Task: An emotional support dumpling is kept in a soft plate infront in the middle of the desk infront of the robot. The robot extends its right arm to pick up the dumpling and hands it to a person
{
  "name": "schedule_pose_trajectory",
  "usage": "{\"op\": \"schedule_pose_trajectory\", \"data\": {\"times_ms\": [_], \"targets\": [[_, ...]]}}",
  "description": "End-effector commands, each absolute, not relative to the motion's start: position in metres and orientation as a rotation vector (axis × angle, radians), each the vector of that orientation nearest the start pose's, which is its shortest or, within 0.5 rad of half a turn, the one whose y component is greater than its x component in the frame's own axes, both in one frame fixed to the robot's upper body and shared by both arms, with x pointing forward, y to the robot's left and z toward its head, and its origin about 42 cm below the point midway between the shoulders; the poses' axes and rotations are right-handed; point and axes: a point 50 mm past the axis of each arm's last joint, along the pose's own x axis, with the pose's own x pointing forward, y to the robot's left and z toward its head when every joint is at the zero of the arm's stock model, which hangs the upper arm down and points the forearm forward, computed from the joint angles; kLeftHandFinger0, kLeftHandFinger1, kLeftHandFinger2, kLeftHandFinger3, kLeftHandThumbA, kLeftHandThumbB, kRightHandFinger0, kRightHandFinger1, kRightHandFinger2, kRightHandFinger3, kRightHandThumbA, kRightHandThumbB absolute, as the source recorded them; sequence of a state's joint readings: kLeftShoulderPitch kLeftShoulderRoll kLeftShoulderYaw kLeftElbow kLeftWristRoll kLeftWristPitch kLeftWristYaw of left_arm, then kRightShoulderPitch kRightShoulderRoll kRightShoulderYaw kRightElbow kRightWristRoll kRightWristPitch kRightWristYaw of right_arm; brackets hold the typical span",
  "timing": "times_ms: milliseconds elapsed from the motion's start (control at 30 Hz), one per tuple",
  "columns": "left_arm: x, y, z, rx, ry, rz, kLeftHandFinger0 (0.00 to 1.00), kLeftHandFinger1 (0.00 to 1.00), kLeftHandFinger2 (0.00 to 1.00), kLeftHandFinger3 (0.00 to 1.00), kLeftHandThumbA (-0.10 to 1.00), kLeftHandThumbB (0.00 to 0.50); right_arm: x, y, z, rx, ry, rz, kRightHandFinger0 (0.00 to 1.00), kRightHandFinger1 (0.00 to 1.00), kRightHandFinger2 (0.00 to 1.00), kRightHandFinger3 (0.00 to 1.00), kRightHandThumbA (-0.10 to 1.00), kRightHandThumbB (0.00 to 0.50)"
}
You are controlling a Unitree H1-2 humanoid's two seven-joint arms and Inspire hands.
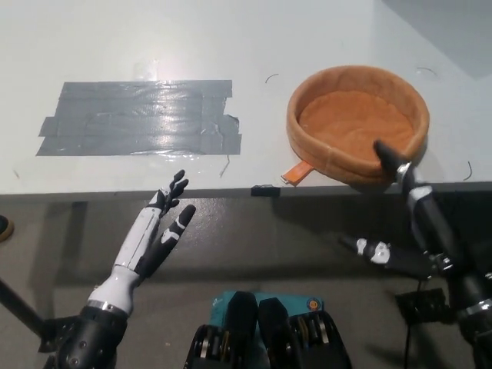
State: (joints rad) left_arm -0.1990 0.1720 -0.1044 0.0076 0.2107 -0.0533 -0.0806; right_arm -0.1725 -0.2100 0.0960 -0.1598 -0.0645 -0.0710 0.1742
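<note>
The dumpling was nowhere in view: the soft plate (357, 123), where the task placed it, lay bare on the counter (231, 38). The black right hand (407, 231) hung well above the counter, a fingertip over the plate's near right rim, fingers spread and holding nothing. It was much the nearer hand to the plate. The white left hand (157, 231) rested well to the plate's lower left, below the counter edge, also open. A grey tape patch (138, 117) lay on the counter left of the plate, and an orange tab (297, 171) stuck out at the plate's near left side. Nothing stood between the right hand and the plate.
</note>
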Motion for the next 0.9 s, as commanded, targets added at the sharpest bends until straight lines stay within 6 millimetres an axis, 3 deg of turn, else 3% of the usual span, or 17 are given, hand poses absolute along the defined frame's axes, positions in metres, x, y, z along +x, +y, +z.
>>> {"op": "schedule_pose_trajectory", "data": {"times_ms": [0,300,400,867], "targets": [[0.339,0.219,0.164,0.362,-0.273,-0.196,1.0,1.0,1.0,1.0,0.9,0.064,0.329,-0.219,0.175,-0.269,-0.389,0.356,1.0,1.0,1.0,1.0,0.9,0.402],[0.336,0.22,0.161,0.38,-0.263,-0.201,1.0,1.0,1.0,1.0,0.94,0.073,0.329,-0.222,0.159,-0.263,-0.352,0.365,1.0,1.0,1.0,1.0,0.84,0.363],[0.327,0.221,0.155,0.381,-0.244,-0.205,1.0,1.0,1.0,1.0,0.94,0.071,0.321,-0.221,0.153,-0.266,-0.33,0.372,1.0,1.0,1.0,1.0,0.87,0.392],[0.313,0.222,0.139,0.378,-0.209,-0.199,1.0,1.0,1.0,1.0,0.9,0.073,0.309,-0.218,0.145,-0.28,-0.286,0.401,1.0,1.0,1.0,1.0,0.86,0.391]]}}
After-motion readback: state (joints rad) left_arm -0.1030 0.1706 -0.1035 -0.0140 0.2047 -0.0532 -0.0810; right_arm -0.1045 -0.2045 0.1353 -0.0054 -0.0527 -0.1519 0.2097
